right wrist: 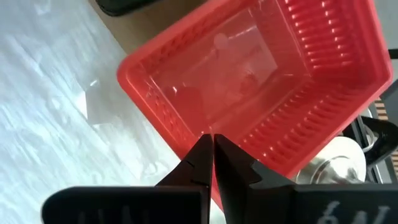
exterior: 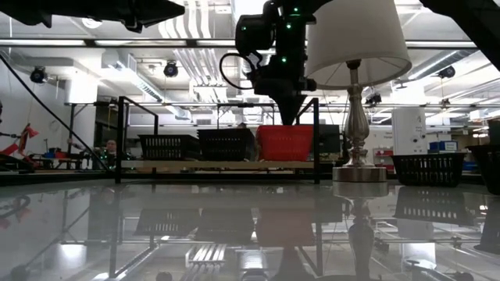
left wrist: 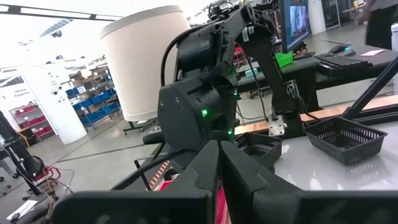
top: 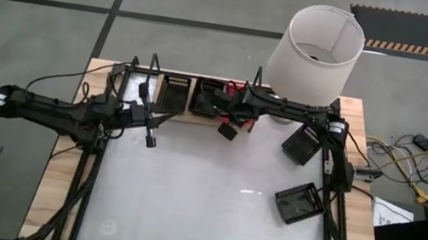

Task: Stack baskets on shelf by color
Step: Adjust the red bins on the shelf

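Note:
A red basket (exterior: 285, 143) (right wrist: 261, 93) stands on its base on the shelf (exterior: 226, 165), at the right end of a row with two black baskets (exterior: 168, 146) (exterior: 225, 144). My right gripper (exterior: 291, 119) (right wrist: 211, 138) points down, shut, with its tips at the rim of the red basket's near wall. My left gripper (top: 149, 139) (left wrist: 219, 149) is shut and holds nothing. It hangs over the table in front of the shelf's left part. Two more black baskets (top: 302, 143) (top: 300, 203) lie on the table's right side. My right gripper comes from above, pointing down, and its shut tips stand at the rim of the red basket's near short wall (right wrist: 186, 134). I cannot tell whether they touch it. The basket stays flat on the shelf.
A table lamp with a white shade (top: 315, 54) (exterior: 355, 94) stands just right of the shelf, close to the right arm. Black rod uprights (exterior: 119, 140) rise at the shelf's ends. The white tabletop (top: 201, 204) in front of the shelf is open in the middle and near side.

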`<act>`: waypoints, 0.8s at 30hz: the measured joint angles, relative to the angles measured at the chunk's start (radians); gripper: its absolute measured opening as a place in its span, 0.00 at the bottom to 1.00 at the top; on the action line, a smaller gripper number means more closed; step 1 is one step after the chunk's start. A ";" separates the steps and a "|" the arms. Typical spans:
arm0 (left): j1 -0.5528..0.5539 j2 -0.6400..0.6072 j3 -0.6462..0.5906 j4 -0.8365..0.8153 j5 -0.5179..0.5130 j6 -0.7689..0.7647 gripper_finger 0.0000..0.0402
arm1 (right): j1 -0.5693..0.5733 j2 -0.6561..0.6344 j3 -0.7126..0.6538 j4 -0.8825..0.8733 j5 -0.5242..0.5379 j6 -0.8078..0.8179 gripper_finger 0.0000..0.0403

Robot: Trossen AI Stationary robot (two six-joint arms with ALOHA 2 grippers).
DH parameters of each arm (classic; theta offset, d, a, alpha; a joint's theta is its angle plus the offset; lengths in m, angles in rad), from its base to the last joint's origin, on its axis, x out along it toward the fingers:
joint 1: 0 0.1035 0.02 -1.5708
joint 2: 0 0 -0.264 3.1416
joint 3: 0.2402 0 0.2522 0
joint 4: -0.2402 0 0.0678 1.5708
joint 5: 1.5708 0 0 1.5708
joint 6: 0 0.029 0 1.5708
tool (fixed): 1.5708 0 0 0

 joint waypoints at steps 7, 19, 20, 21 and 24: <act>0.000 0.001 0.000 0.000 0.000 0.000 0.00 | 0.009 0.000 0.068 -0.019 0.000 -0.027 0.02; 0.000 0.001 0.000 0.000 0.000 0.000 0.00 | 0.041 -0.002 0.044 0.023 -0.265 -0.212 0.02; 0.000 0.001 0.001 0.000 0.000 0.000 0.00 | 0.041 -0.002 0.029 0.043 -0.250 -0.213 0.02; 0.000 0.001 0.001 0.000 0.000 0.000 0.00 | 0.039 -0.002 0.016 0.067 -0.235 -0.214 0.02; 0.000 0.001 0.001 0.000 0.000 0.000 0.00 | 0.039 -0.001 -0.007 0.116 -0.190 -0.225 0.02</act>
